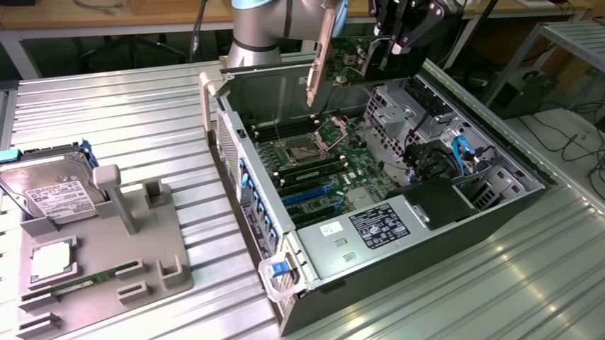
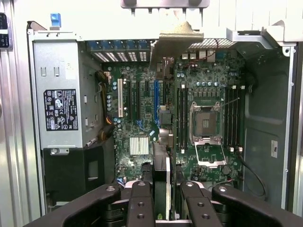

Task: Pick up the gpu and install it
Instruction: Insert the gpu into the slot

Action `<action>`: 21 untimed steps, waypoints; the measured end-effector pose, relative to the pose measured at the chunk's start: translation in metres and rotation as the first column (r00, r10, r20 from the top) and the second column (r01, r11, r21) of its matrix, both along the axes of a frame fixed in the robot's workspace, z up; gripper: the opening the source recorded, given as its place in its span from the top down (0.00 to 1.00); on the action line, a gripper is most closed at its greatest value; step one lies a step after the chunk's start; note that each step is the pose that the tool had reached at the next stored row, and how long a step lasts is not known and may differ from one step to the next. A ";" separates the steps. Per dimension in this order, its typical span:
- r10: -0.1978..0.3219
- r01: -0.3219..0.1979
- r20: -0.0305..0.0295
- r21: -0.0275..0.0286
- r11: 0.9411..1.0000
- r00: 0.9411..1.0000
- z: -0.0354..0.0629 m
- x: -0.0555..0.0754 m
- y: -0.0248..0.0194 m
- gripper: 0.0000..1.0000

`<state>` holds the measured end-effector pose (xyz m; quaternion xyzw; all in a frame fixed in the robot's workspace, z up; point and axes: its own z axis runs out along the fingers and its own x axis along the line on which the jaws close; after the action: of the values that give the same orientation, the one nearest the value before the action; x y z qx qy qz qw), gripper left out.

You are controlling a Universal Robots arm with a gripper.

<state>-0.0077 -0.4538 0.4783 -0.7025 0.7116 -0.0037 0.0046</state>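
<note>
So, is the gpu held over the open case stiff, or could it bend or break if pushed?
Probably stiff: the gpu juts straight from the gripper with no sag. Likely fragile: bare board and small parts show on its face. Thin and gripped far from its bracket, it might twist if that bracket caught the case wall.

Readable text: 0 items. I log a black label [image 2: 61, 109] on the power supply [image 2: 71, 61] and a white label [image 1: 57, 195] on the hard drive [image 1: 27, 177]; I can read neither.

Gpu [image 1: 352, 60] in claw [image 2: 162, 201], above PC case [image 1: 220, 124].
</note>
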 end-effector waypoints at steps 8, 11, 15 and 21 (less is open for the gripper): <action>0.007 -0.007 0.010 0.000 1.000 1.000 -0.0133 0.000 0.0000 0.73; 0.033 -0.033 0.010 0.000 0.999 0.999 -0.0191 0.000 0.0000 0.73; 0.055 -0.055 0.010 0.000 0.998 0.998 -0.0277 0.000 0.0005 0.73; 0.060 -0.060 0.010 0.002 0.998 0.998 -0.0397 -0.001 0.0008 0.73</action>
<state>-0.0082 -0.4530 0.4387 -0.7235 0.6902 -0.0061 0.0091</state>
